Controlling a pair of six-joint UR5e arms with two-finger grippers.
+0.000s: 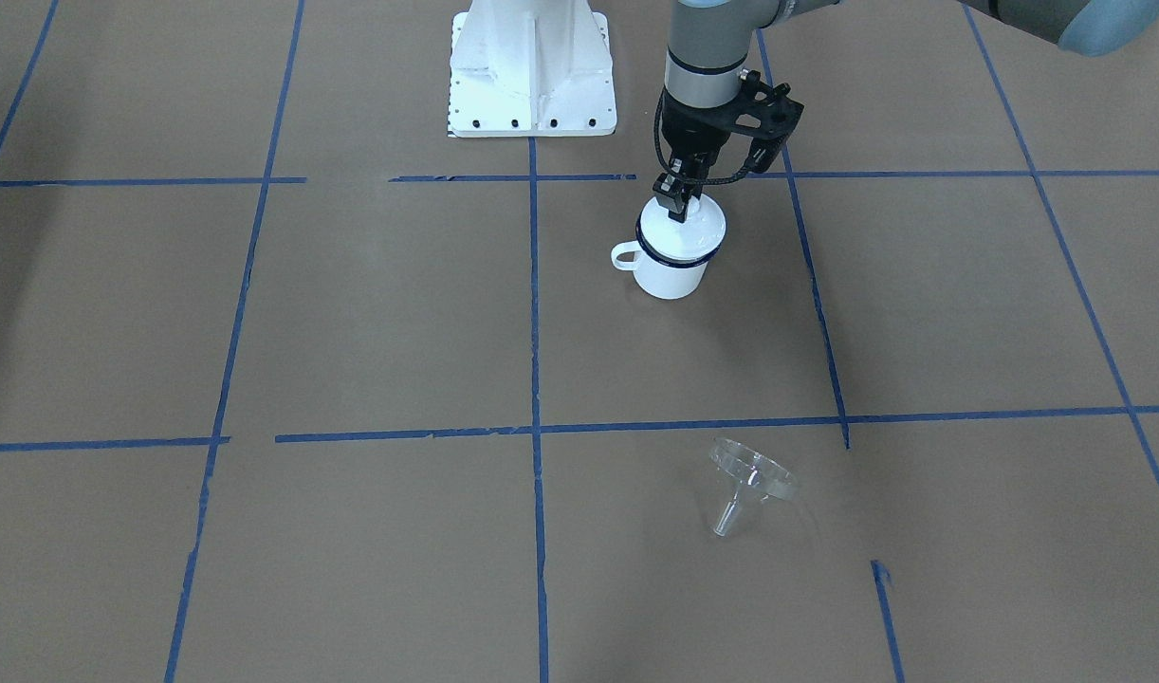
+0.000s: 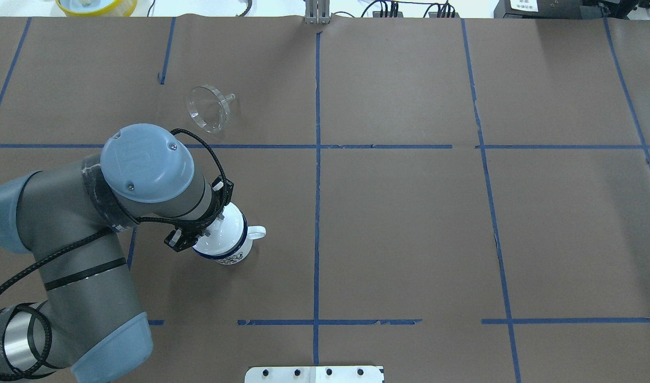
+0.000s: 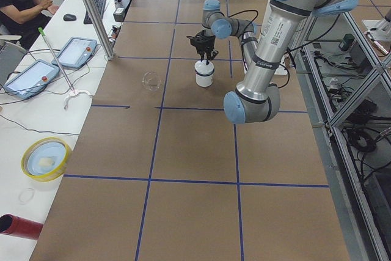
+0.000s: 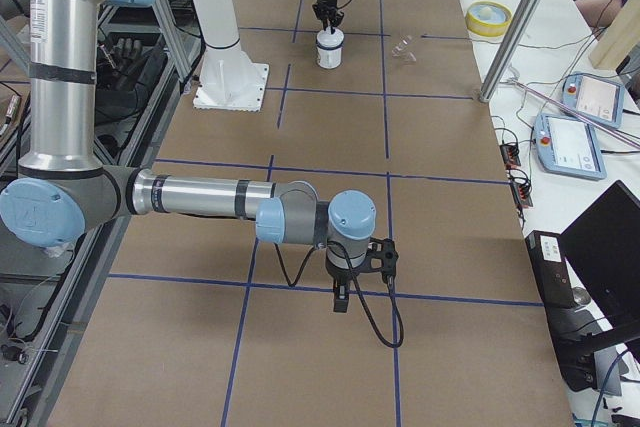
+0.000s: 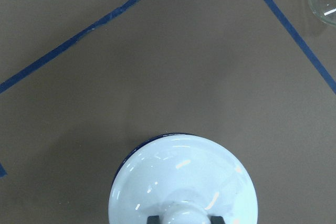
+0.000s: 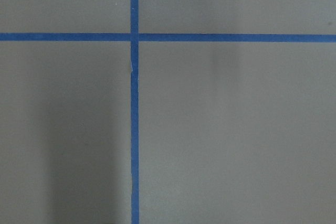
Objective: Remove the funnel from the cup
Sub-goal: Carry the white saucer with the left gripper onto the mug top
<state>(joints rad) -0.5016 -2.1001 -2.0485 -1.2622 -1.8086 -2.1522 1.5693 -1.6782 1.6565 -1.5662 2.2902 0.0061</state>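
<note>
The clear funnel (image 1: pixel 750 479) lies on its side on the brown table, well away from the cup; it also shows in the overhead view (image 2: pixel 209 109) and at the top right corner of the left wrist view (image 5: pixel 324 1). The white cup (image 1: pixel 671 270) with a dark blue rim stands upright, covered by a white domed lid (image 5: pixel 184 182). My left gripper (image 1: pixel 679 204) is right above the cup, its fingers shut on either side of the lid's knob. My right gripper (image 4: pixel 340 302) hangs over bare table far from both; it is open.
The white robot base (image 1: pixel 532 71) stands at the table edge behind the cup. A yellow bowl (image 3: pixel 46 158) and a red cylinder (image 3: pixel 18 227) lie on the side bench off the table. Blue tape lines cross the brown surface.
</note>
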